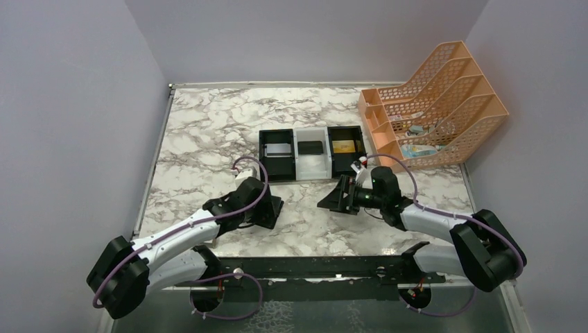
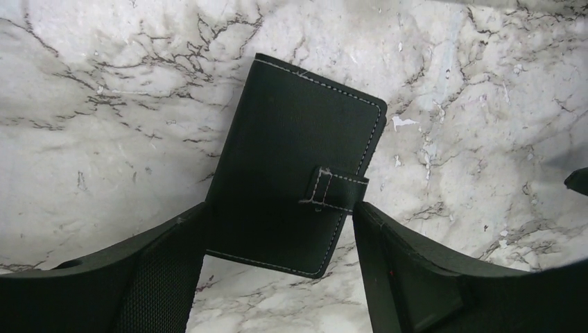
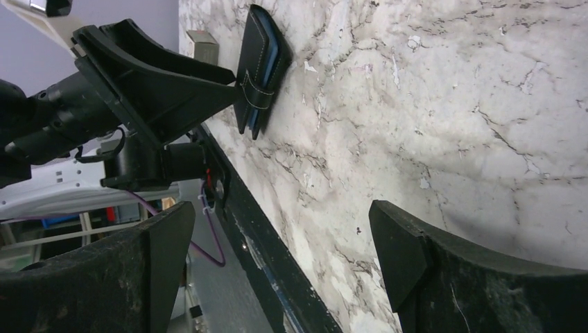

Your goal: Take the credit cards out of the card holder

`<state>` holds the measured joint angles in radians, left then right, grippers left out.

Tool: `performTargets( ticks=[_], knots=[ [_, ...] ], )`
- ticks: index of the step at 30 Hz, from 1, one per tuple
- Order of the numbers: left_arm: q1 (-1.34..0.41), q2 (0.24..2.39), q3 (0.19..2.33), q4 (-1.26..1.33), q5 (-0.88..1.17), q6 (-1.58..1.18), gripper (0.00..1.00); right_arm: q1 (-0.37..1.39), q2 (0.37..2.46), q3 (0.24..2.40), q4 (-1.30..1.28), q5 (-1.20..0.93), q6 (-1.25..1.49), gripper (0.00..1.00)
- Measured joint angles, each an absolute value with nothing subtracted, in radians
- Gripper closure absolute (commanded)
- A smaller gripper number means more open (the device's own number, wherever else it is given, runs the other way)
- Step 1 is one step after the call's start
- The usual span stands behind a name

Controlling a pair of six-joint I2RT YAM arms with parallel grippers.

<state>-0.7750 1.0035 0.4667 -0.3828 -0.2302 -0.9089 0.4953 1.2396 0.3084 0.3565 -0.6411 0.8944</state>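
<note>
The card holder [image 2: 291, 159] is a closed black wallet with white stitching and a side tab, resting on the marble table. My left gripper [image 2: 279, 215] straddles its near end, with both fingers open just above it. From the right wrist view the card holder [image 3: 258, 66] shows edge-on, with bluish inner panels, beside the left fingers [image 3: 173, 90]. My right gripper [image 3: 281, 229] is open and empty, low over the table and pointing left at it [image 1: 340, 195]. A silver-grey credit card [image 1: 277, 149] and a gold-tan credit card [image 1: 341, 146] lie in a tray's outer compartments.
The black-white-black tray [image 1: 312, 130] stands at mid-table, with a dark flat item [image 1: 310, 147] in its white middle compartment. An orange mesh file rack [image 1: 437, 104] fills the back right corner. Grey walls close in the table on three sides.
</note>
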Motion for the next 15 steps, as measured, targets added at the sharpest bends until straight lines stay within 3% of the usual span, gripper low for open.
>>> performTargets(
  ticks=[3,10,15],
  knots=[
    [-0.722,1.028,0.467,-0.35,-0.18,-0.886,0.24,0.495,1.261,0.315,0.368,-0.654,0.906,0.01],
    [-0.649,1.085,0.442,-0.244,-0.034,-0.83,0.39,0.495,1.345,0.323,0.413,-0.706,0.94,0.0],
    [-0.649,1.137,0.426,-0.138,0.075,-0.818,0.46,0.498,1.391,0.323,0.441,-0.731,0.955,0.07]
  ],
)
